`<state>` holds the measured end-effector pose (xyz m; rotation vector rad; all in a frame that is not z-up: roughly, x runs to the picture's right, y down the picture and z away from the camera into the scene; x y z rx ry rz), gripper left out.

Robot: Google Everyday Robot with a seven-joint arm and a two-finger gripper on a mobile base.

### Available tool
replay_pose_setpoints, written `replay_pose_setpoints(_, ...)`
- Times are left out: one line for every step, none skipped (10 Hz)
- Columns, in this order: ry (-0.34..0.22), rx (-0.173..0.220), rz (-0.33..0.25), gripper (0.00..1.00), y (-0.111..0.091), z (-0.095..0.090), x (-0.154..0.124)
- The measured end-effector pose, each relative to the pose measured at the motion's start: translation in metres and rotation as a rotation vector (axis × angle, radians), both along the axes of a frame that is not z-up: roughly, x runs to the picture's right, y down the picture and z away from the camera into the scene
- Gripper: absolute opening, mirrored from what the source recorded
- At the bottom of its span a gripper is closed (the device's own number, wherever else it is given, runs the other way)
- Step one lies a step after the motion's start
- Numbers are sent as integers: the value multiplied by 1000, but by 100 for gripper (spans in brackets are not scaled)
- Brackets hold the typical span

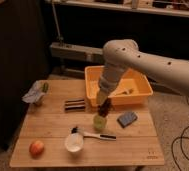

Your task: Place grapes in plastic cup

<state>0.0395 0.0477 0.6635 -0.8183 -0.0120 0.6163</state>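
My gripper (104, 103) hangs at the end of the white arm (138, 60), over the middle of the wooden table (48, 130). It is shut on the grapes (106, 108), a small dark cluster at its tip. Right below them stands the plastic cup (99, 122), short and light green, upright on the table. The grapes sit just above the cup's rim, and I cannot tell whether they touch it.
A yellow bin (138, 92) stands behind the cup at the table's back right. A grey-blue sponge (127, 119) lies right of the cup. A white cup (74, 142), a brush (93, 134), an apple (36, 147), a dark bar (75, 105) and a crumpled bag (35, 93) lie to the front and left.
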Motion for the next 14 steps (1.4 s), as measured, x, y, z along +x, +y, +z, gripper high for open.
replay_pose_setpoints(-8,-4,2,0,2,2,-1)
replay_pose_setpoints(-12,-9,7,0,5,4,1)
replay_pose_setpoints(-15,-14,11,0,6,6,2)
replay_pose_setpoints(-19,-21,12,0,8,9,3)
replay_pose_setpoints(-24,-26,12,0,10,13,1)
replay_pose_setpoints(-26,-31,14,0,12,16,1)
replay_pose_setpoints(-26,-34,15,0,13,19,2)
replay_pose_setpoints(-27,-37,16,0,13,21,1)
replay_pose_setpoints(-28,-39,15,0,13,23,0)
replay_pose_setpoints(-28,-40,14,0,14,24,-1)
replay_pose_setpoints(-26,-43,14,0,14,26,-1)
replay_pose_setpoints(-26,-47,13,0,16,28,-1)
replay_pose_setpoints(-26,-50,13,0,18,31,-1)
replay_pose_setpoints(-26,-52,13,0,20,33,-2)
